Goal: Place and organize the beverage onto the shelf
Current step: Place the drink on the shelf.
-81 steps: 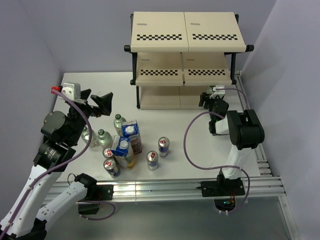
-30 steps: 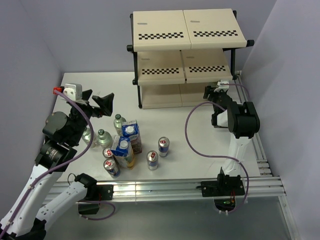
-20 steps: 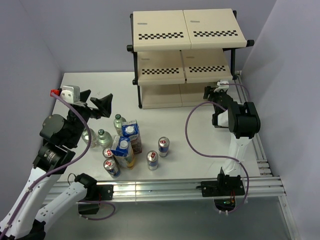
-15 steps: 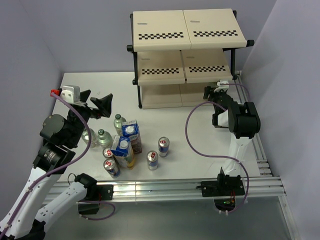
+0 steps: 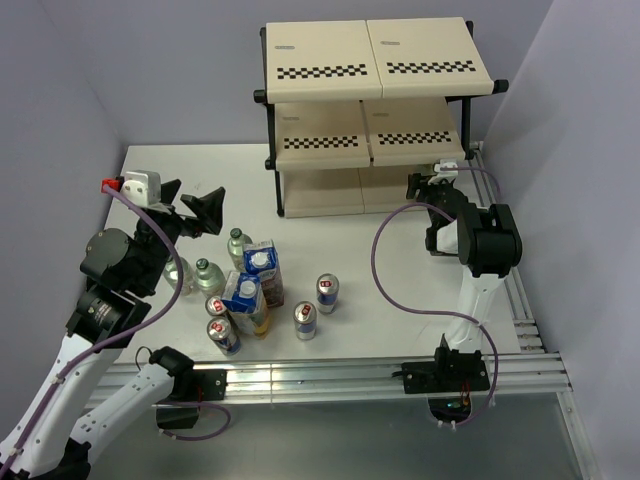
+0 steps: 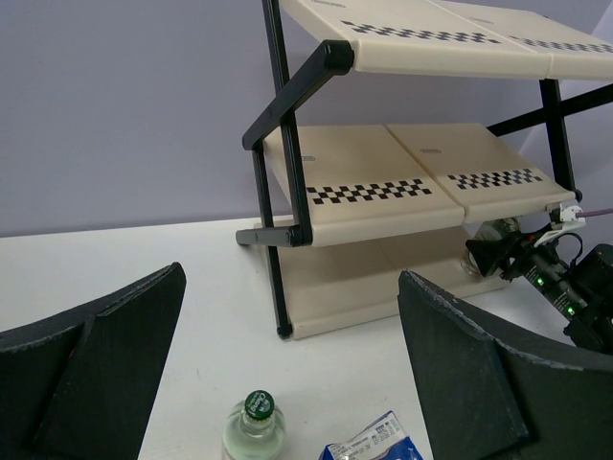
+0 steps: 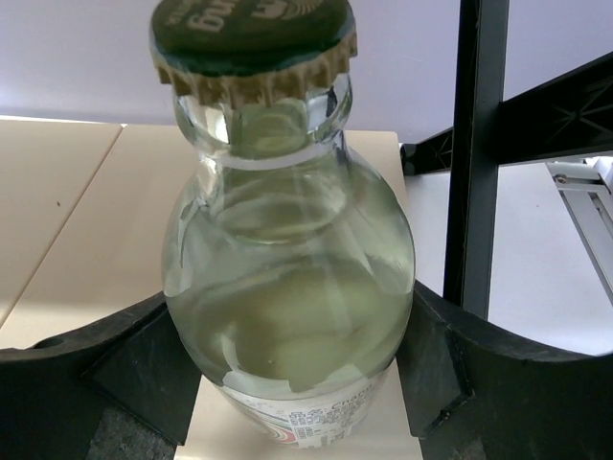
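since a few seconds earlier, the right arm has reached forward, so the right tool now sits at the right end of the shelf's lowest board. in the wrist view its black fingers press against both sides of a clear bottle with a dark cap. the bottle stands upright on the cream board, just left of a black post. the left tool hangs spread wide, holding nothing, above the left side of the white desk. near it the other drinks cluster on the desk: three bottles, two cartons and four cans.
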